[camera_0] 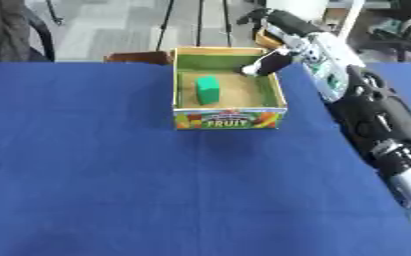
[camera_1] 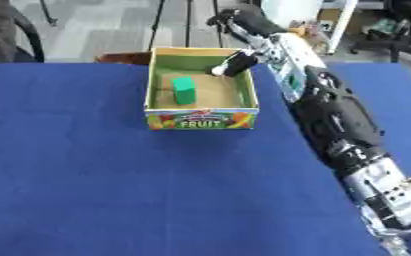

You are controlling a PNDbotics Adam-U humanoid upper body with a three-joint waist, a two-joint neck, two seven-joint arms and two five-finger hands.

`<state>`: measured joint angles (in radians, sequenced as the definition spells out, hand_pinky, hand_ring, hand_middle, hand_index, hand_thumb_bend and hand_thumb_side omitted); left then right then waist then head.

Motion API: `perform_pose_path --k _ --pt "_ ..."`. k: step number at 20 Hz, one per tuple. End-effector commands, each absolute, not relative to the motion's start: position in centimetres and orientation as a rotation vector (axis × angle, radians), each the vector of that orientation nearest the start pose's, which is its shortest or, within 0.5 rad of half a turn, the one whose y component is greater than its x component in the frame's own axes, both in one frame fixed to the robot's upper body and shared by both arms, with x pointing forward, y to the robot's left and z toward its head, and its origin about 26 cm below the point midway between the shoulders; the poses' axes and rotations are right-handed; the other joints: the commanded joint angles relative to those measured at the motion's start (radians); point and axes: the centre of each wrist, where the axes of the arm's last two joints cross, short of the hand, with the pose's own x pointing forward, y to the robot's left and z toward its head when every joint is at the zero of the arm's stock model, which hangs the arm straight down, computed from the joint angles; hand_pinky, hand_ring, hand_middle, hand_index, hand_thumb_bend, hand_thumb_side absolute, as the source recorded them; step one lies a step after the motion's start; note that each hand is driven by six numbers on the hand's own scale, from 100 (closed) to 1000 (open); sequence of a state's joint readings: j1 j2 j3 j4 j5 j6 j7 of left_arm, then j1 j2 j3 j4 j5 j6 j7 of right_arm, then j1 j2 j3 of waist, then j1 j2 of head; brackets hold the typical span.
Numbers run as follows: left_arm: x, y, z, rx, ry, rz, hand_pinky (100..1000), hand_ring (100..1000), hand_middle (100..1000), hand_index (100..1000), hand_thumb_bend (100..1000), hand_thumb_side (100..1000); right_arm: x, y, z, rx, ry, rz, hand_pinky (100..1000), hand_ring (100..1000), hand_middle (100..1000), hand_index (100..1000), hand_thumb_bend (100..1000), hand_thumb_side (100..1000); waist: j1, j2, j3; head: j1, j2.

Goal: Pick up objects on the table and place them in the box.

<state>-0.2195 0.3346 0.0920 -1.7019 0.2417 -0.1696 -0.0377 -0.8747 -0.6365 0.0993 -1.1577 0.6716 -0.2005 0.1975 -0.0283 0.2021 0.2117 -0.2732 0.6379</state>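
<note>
the right hand (camera_1: 243, 25) is raised above the far right corner of the box (camera_0: 229, 118); its finger state cannot be determined. a green block (camera_0: 208, 89) stands inside the box on the blue table (camera_0: 112, 175).

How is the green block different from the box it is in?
The green block is small and plain green all over; the box is much bigger, with fruit pictures and the word FRUIT on its front. The block is solid; the box is open on top. The box rests on the blue table; the block rests inside the box.

Fruit box (camera_0: 229, 119) at 12 o'clock on blue table (camera_0: 112, 175), green block (camera_0: 208, 89) inside; right hand (camera_0: 265, 64) over its 2 o'clock corner.
</note>
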Motion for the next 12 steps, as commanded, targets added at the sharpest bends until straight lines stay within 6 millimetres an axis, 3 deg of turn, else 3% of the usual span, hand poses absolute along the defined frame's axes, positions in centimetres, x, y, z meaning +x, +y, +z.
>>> perform_pose_path --k 1,6,12 --pt "32.2 32.4 12.3 0.069 -2.119 -0.123 674 782 699 813 598 703 41.7 -35.3 28.9 -1.057 -1.897 1.130 700 756 845 921 540 361 0.008 -0.018 -0.016 0.025 0.013" --pt "32.1 32.5 12.2 0.076 -2.121 -0.104 674 782 699 813 596 703 38.9 -36.9 27.4 -0.959 -1.967 0.969 685 741 834 929 548 377 0.017 -0.012 -0.064 0.066 0.015" --pt "32.0 32.6 12.0 0.083 -2.122 -0.083 674 786 700 813 594 704 37.0 -37.9 24.0 -0.848 -2.014 0.760 648 703 811 924 562 387 0.033 -0.014 -0.122 0.104 0.020"
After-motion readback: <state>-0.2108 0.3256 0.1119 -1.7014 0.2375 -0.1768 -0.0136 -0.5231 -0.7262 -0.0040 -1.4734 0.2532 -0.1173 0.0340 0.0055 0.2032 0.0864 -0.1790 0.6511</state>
